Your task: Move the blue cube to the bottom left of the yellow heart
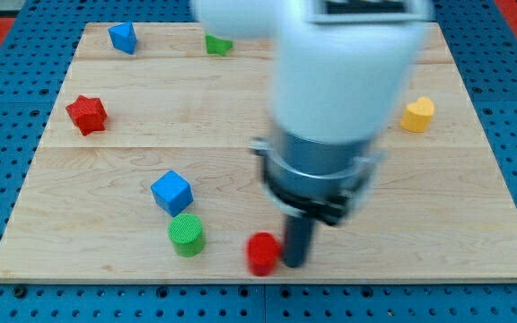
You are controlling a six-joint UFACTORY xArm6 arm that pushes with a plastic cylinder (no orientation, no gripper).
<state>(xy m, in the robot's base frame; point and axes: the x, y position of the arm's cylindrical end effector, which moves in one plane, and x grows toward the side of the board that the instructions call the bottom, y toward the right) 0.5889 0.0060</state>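
My tip (294,265) touches red cylinder (262,254), blue cube (171,192) left; no pincer visible.

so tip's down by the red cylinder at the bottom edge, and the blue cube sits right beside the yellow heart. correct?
Not quite. My tip is beside the red cylinder near the view's bottom, but the blue cube is far from the yellow heart: the camera view shows it lower left, just above the green cylinder.

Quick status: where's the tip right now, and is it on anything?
My tip: no gripper, holding nothing; down at the view's bottom, right beside the red cylinder, contact unclear. The blue cube lies apart to its left; yellow heart far upper right.
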